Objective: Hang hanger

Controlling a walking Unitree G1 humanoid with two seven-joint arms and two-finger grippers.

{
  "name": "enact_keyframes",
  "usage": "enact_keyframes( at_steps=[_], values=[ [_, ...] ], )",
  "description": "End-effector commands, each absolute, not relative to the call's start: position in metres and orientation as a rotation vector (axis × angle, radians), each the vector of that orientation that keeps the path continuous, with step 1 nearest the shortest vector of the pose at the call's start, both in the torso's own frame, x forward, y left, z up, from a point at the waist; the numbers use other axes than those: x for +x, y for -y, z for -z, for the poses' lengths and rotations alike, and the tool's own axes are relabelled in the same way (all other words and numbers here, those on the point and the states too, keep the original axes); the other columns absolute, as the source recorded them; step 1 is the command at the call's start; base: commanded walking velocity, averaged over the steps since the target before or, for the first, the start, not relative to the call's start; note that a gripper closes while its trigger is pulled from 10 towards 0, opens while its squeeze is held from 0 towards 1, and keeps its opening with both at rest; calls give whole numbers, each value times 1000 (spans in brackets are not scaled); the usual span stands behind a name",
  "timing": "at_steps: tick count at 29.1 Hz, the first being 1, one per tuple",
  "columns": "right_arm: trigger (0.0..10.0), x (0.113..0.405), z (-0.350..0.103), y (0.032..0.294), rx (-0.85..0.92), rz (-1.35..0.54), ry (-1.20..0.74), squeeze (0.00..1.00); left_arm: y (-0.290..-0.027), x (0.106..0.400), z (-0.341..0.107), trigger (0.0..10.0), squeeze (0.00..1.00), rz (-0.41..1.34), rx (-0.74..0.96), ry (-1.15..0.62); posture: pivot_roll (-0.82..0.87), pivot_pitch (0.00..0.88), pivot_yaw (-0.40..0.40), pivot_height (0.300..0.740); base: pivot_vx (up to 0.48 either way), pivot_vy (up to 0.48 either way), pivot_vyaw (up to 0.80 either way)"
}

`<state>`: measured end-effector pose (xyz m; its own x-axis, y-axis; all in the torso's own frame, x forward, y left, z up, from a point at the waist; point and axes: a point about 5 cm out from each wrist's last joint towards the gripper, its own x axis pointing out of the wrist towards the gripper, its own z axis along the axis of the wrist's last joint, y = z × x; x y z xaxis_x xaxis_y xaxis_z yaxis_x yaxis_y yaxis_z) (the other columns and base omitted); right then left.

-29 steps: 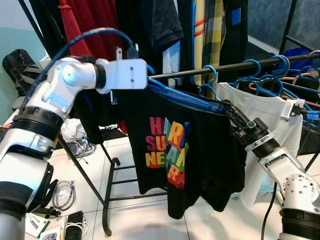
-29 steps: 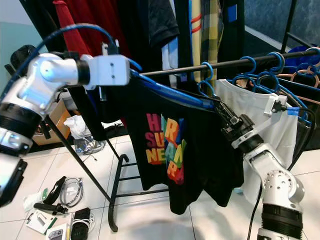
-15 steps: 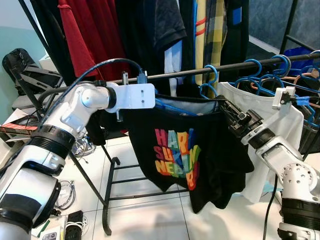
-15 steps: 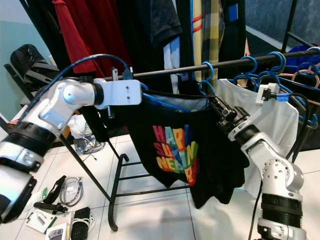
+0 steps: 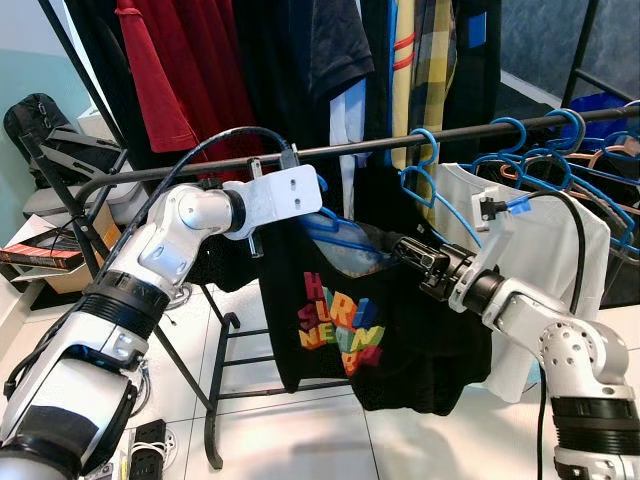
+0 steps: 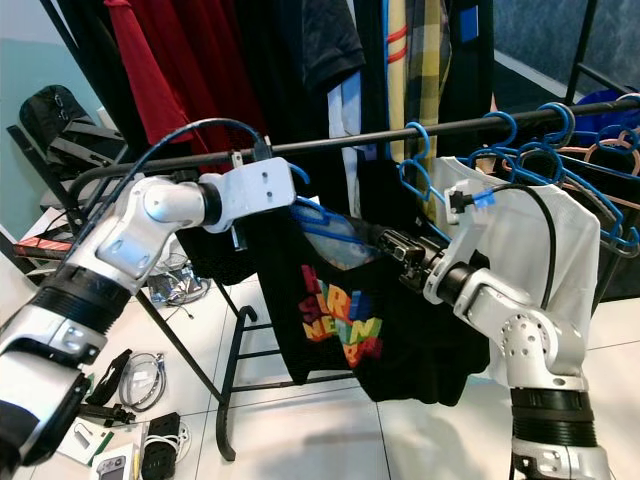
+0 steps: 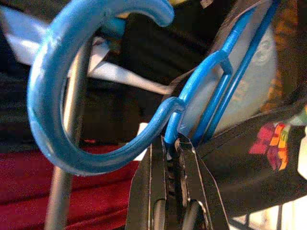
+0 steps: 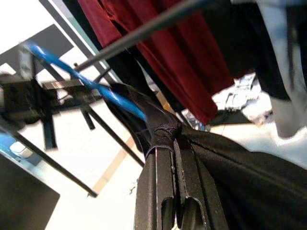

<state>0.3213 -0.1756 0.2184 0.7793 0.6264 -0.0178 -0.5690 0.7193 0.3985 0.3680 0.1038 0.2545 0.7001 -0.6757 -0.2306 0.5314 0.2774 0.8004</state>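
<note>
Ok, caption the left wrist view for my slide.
Left gripper clamped on the blue hanger, its hook curling in front of the grey rail, black T-shirt beneath.

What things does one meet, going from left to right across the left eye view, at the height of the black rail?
Red garment → left gripper clamped on the blue hanger → black T-shirt → right gripper pinching its shoulder → white shirt → empty blue hangers.
</note>
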Motion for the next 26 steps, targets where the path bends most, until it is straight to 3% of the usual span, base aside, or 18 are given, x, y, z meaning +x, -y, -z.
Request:
enact_keyframes(
  at_steps=[1, 5, 11, 18, 19, 21, 22, 23, 24, 25, 26],
  values=[
    [0, 321, -223, 168, 377, -695, -154, 0, -103, 365, -251, 9373, 0, 823, 989, 159, -110, 0, 103, 740, 0, 0, 0],
    [0, 326, -236, 159, 359, -723, -131, 0, -82, 348, -237, 9412, 0, 940, 909, 147, -115, 0, 94, 740, 0, 0, 0],
    [0, 328, -237, 156, 351, -726, -135, 0, -76, 342, -235, 9529, 0, 978, 867, 143, -114, 0, 89, 740, 0, 0, 0],
    [0, 328, -224, 134, 327, -751, -230, 0, -68, 331, -231, 9412, 0, 986, 707, 107, -109, 0, 82, 740, 0, 0, 0],
    [4667, 327, -220, 134, 304, -747, -254, 0, -72, 333, -230, 9412, 0, 956, 716, 98, -109, 0, 82, 740, 0, 0, 0],
    [4667, 327, -220, 134, 304, -747, -254, 0, -72, 333, -230, 9412, 0, 956, 716, 98, -109, 0, 82, 740, 0, 0, 0],
    [10000, 325, -216, 136, 281, -743, -273, 0, -77, 335, -231, 9373, 0, 926, 729, 89, -109, 0, 81, 740, 0, 0, 0],
    [10000, 322, -212, 140, 264, -737, -291, 8, -84, 338, -231, 9373, 0, 890, 747, 76, -109, 0, 81, 740, 0, 0, 0],
    [10000, 320, -210, 144, 253, -731, -302, 337, -89, 340, -231, 9373, 0, 864, 765, 67, -109, 0, 81, 740, 0, 0, 0],
    [10000, 320, -210, 144, 253, -731, -302, 337, -89, 340, -231, 9373, 0, 864, 765, 67, -109, 0, 81, 740, 0, 0, 0],
    [10000, 319, -209, 147, 246, -727, -310, 616, -93, 341, -230, 9373, 0, 845, 776, 56, -113, 0, 84, 740, 0, 0, 0]
  ],
)
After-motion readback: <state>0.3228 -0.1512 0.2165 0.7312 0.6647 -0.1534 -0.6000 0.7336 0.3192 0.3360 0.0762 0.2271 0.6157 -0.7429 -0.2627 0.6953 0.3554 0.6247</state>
